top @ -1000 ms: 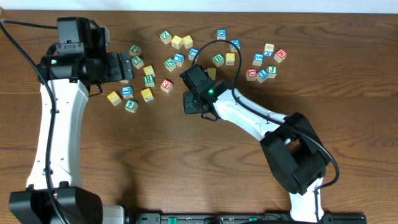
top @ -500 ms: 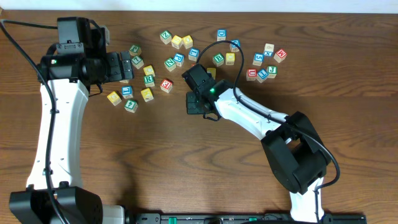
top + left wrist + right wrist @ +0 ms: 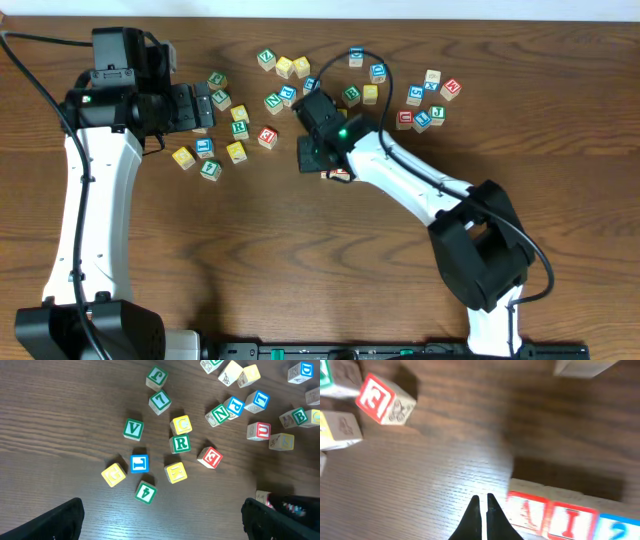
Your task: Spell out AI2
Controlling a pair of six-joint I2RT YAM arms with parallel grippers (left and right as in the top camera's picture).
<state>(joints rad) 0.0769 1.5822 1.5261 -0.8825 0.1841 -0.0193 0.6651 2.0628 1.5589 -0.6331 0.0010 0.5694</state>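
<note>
Here, the A cube heads a tidy row, the I cube touching it and the 2 cube next beyond, apparently completing the word. The right gripper, jaws pressed together and empty, points just beside the A, likely to nudge the line straight. The left gripper hangs wide open, well away from the A.

Near half of table bare; loose cubes crowd far half; right arm overhangs AI2 row.
</note>
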